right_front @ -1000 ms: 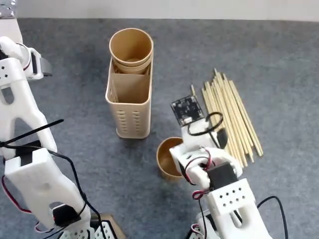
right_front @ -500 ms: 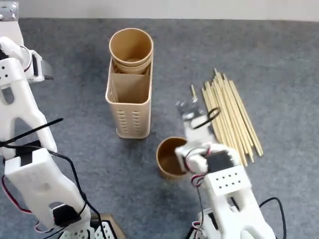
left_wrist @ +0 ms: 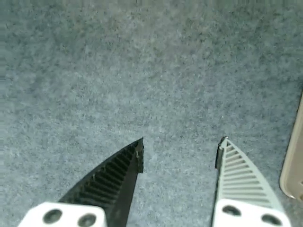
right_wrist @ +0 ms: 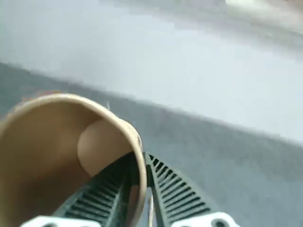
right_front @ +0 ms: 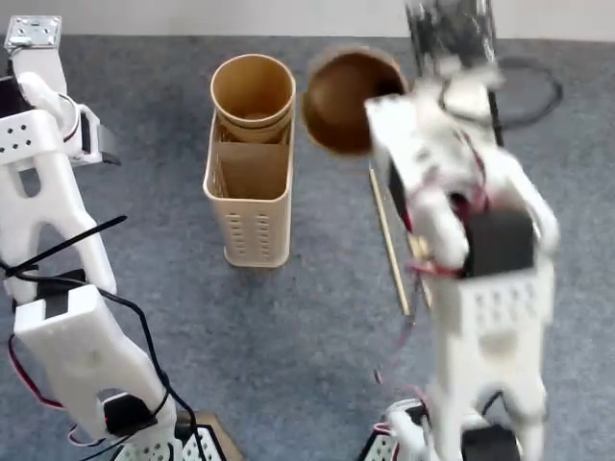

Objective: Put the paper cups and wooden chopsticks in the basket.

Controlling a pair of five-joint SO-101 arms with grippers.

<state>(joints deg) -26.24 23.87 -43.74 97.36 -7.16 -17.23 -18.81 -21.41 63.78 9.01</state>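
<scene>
Hiding most chopsticks (right_front: 388,240), raised arm (right_front: 461,192) holds paper cup (right_front: 351,101) beside stacked cups (right_front: 253,91) in basket (right_front: 248,206). Left wrist: left end effector (left_wrist: 180,149) spread wide, empty, basket edge cut off beside it. Right wrist: right end effector (right_wrist: 144,163) pinches cup rim.

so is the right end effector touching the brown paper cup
Touching. Right wrist view: the right end effector clamps the wall of the brown paper cup between its fingers.
</scene>
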